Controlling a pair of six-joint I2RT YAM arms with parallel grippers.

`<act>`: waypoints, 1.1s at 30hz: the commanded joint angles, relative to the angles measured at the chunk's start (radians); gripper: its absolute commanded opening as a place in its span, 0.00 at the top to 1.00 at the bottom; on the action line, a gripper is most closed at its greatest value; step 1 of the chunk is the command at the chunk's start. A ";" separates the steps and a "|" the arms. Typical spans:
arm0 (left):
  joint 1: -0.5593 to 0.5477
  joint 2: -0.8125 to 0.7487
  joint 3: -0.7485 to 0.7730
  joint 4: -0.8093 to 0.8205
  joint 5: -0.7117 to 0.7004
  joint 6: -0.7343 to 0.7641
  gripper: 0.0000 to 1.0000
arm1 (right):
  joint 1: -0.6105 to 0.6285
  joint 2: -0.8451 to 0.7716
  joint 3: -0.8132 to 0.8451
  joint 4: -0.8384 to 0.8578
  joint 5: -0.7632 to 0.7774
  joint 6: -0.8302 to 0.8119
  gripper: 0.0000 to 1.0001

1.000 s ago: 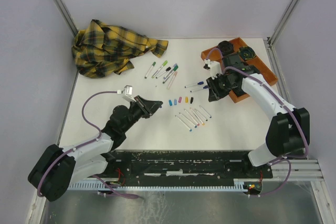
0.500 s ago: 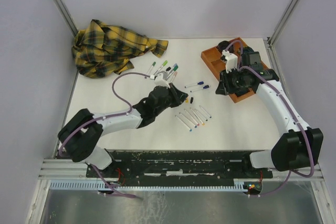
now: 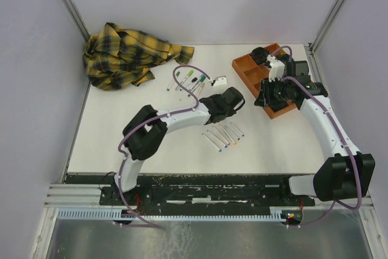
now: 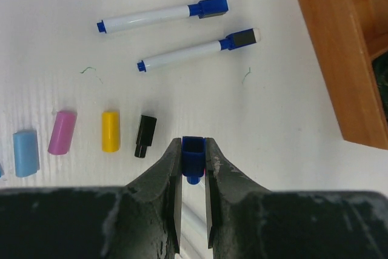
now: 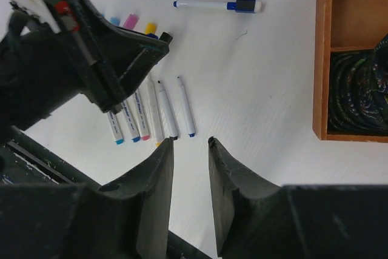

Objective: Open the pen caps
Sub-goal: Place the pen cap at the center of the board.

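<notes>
Cap [image 4: 193, 159], blue, tight in left gripper [image 4: 193, 147]

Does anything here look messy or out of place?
The crumpled yellow plaid shirt heaped at the table's far left corner looks out of place among pens and caps. Two faint green scribbles also mark it near the two blue pens.

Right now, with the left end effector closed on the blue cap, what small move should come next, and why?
Probably open the left end effector and release the blue cap. It is held in line with the loose yellow cap and black cap, just beside the black one, so it seems placed.
</notes>
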 commanded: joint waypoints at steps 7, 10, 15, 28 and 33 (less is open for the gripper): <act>-0.006 0.169 0.232 -0.204 -0.077 0.047 0.95 | -0.012 -0.034 -0.003 0.052 0.020 0.032 0.63; -0.006 0.188 0.245 -0.204 -0.066 0.052 0.94 | -0.013 -0.032 -0.003 0.051 0.020 0.034 0.63; -0.006 0.212 0.267 -0.204 -0.049 0.060 0.92 | -0.013 -0.030 -0.006 0.055 0.018 0.035 0.63; -0.002 0.234 0.285 -0.206 -0.030 0.055 0.78 | -0.017 -0.035 -0.007 0.056 0.011 0.038 0.63; -0.001 0.235 0.295 -0.205 -0.012 0.062 0.73 | -0.021 -0.035 -0.007 0.054 0.005 0.038 0.63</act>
